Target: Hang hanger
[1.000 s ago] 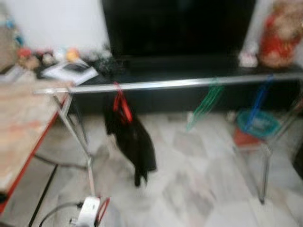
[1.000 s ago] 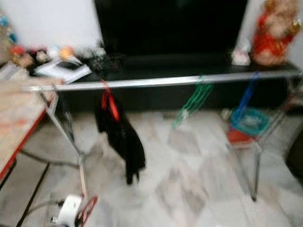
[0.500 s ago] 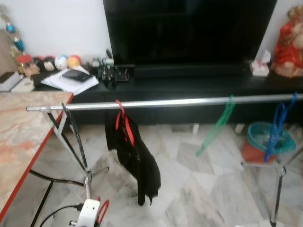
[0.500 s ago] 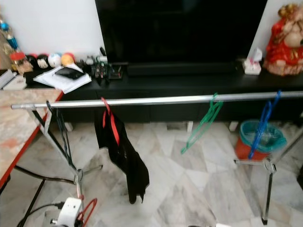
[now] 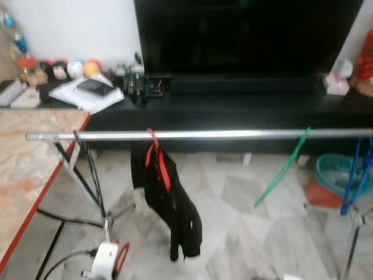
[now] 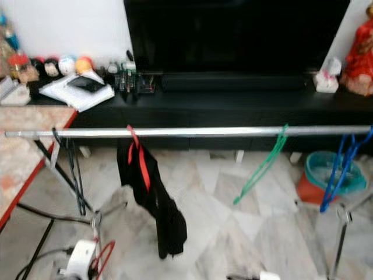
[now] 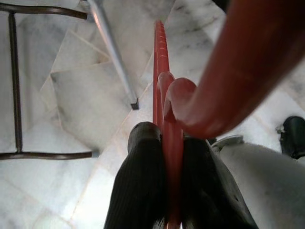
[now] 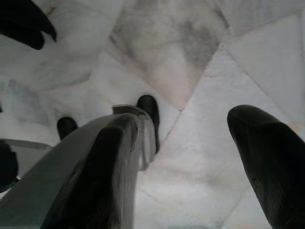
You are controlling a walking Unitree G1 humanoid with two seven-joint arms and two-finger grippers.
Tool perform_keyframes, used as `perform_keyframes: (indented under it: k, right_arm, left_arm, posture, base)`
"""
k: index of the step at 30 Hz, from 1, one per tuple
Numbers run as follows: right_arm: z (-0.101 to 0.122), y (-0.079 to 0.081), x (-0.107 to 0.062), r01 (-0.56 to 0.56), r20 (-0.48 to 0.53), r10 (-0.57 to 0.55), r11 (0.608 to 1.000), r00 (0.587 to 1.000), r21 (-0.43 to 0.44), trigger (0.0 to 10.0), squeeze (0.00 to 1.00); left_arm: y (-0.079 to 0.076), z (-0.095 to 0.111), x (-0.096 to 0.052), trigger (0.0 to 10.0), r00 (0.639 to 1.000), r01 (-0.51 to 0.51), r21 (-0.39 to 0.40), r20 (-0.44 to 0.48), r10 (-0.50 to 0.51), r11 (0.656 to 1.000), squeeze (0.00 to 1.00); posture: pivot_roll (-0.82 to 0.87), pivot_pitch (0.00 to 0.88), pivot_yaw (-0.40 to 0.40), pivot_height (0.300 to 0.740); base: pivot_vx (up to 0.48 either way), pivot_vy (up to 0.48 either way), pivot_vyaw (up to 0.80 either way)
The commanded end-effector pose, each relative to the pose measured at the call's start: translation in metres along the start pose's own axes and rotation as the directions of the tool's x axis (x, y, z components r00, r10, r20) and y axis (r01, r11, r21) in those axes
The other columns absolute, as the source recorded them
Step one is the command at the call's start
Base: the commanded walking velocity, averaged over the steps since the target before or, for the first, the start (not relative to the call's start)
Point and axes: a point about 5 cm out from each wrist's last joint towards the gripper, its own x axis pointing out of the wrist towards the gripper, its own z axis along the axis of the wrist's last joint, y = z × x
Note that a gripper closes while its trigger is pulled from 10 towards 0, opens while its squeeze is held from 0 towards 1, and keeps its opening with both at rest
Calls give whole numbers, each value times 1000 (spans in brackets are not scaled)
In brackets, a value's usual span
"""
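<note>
Left gripper (image 7: 171, 143), low and near, is clamping a red hanger (image 7: 162, 86) while the right gripper (image 8: 190, 138) is hanging spread apart over the floor (image 8: 171, 47).

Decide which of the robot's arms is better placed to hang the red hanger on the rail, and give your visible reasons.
Left. The left gripper is shut on the red hanger, low by the rail's left stand. The right gripper is open over the marble floor, holding nothing.
</note>
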Motion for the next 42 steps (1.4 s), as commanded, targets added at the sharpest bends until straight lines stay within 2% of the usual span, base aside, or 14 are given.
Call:
perform_keyframes:
  k: [1,10,14,29,42]
  right_arm:
    - [-2,-1,0,-1,-9,1,1000,1000,-3,10000,0]
    - [-3,-1,0,-3,-14,3,1000,1000,-11,10000,0]
    - [-3,-1,-1,-8,-19,8,999,1000,-40,10000,0]
    - [-3,-3,-1,0,-17,0,1000,1000,-30,10000,0]
    - [-3,-3,-1,-1,-18,1,999,1000,-33,10000,0]
  left_arm:
    - [3,-1,0,10000,1000,-12,20,-14,13,1000,0]
    - [3,-4,-1,10000,1000,-12,18,-21,12,1000,0]
    - [1,-6,-1,10000,1000,-6,24,-24,6,1000,0]
    - [0,-4,0,10000,1000,0,24,-17,0,1000,0]
    - [-1,-10,-2,10000,1000,3,23,-26,-3,1000,0]
  posture:
    - [34,0,25,740]
    - [37,0,22,740]
    - [38,0,21,740]
    - [40,0,15,740]
    - [44,0,13,740]
  base:
    - [0,-296,0]
    - [0,-309,0]
    - [0,-311,0]
    - [0,-313,0]
    - [0,-313,0]
